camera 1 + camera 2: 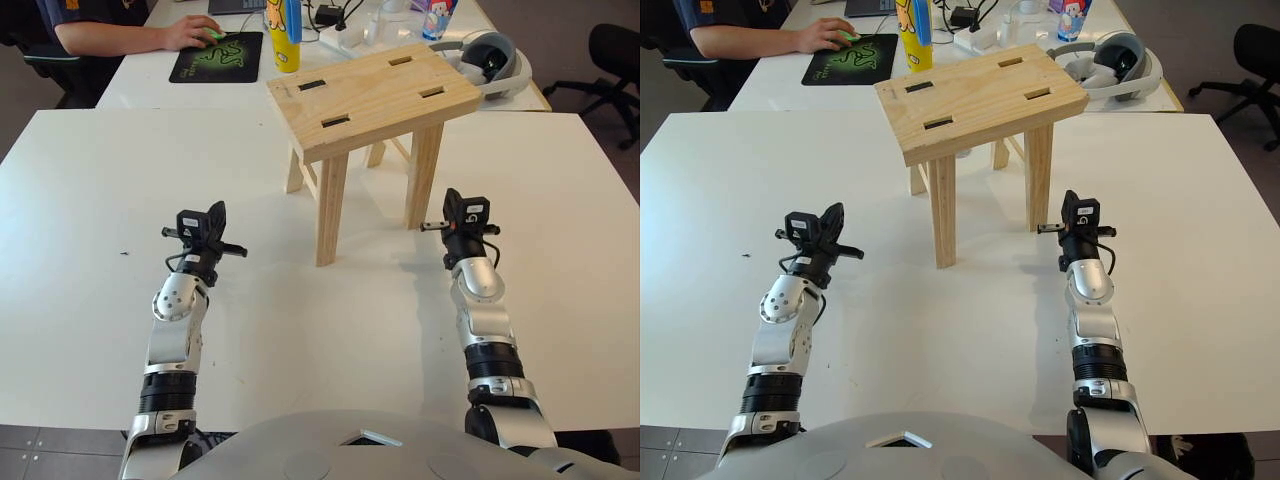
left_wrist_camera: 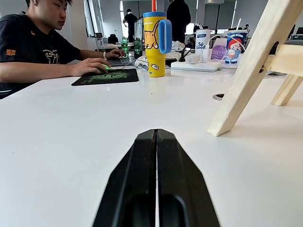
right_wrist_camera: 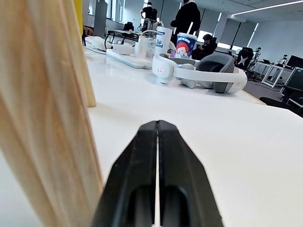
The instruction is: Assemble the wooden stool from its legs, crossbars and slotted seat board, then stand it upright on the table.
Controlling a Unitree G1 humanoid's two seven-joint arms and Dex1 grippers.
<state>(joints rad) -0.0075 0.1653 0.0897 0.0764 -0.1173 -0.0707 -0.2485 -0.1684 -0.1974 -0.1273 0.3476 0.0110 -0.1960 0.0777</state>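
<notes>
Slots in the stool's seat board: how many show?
4 rectangular slots, one near each corner of the pale wooden seat board: far left, far right, near left, near right.

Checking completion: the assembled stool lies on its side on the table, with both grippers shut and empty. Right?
No: the left eye view shows the stool standing upright on the table. The left gripper and right gripper are indeed shut and empty.

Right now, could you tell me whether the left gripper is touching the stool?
Apart. The left eye view shows bare table between the shut left gripper and the nearest leg of the stool.
</notes>
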